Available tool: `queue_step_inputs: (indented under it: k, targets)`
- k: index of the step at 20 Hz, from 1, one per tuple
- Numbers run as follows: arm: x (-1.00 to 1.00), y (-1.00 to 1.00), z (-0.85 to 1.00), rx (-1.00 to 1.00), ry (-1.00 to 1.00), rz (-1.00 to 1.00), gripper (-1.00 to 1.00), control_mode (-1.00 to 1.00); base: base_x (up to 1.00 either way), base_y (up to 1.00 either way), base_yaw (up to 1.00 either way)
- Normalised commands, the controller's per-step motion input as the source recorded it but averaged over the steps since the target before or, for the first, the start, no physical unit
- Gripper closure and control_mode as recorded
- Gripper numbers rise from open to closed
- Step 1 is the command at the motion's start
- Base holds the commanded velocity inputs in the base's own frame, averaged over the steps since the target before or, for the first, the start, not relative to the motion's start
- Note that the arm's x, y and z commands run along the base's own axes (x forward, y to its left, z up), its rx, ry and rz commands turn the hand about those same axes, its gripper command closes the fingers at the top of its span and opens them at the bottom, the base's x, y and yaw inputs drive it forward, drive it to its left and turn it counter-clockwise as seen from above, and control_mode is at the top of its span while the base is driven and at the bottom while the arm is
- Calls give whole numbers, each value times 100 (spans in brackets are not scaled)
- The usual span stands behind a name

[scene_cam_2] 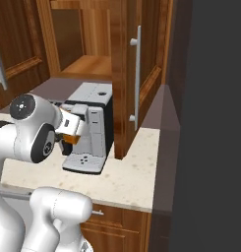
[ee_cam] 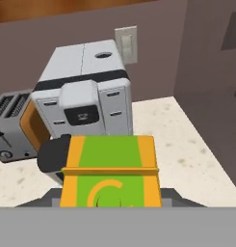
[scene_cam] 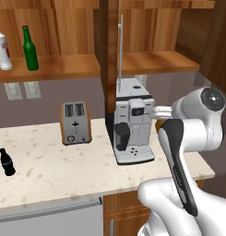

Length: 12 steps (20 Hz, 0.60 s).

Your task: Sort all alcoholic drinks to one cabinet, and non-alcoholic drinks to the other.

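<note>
The tool (ee_cam: 111, 202) is gripping the small orange-yellow juice carton with green print (ee_cam: 110, 171), its jaws drawn in against the carton's sides; in the hand view the carton is sitting right at the tool, filling the lower middle, with its top edge facing the camera. In the right base view a bit of orange carton (scene_cam_2: 69, 139) is showing under the white hand, held in the air in front of the white-and-black coffee machine (scene_cam_2: 91, 127) and above the speckled beige stone surface (scene_cam_2: 123, 184).

The coffee machine is standing on the surface just ahead of the carton, and an orange-sided silver toaster (scene_cam: 75, 122) is sitting on the surface to its left, apart from it. The small black cola bottle is standing upright near the surface's left end, well apart from the tool. On the open wooden cabinet shelf (scene_cam: 63, 67) above, the tall white bottle with red cap and red label (scene_cam: 2, 50) and the slim dark-green glass bottle (scene_cam: 29, 49) are standing upright near each other.
</note>
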Motion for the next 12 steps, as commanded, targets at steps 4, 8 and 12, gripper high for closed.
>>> queue_step_inputs:
  k: [4, 8, 12]
  targets:
    - [2, -18, 10, 0, -2, 0, 100, -100, 0, 0, 0]
    - [-10, -15, 56, 0, -21, 0, 100, -100, 0, 0, 0]
    - [-12, -14, 82, -3, -29, 0, 100, -100, 0, 0, 0]
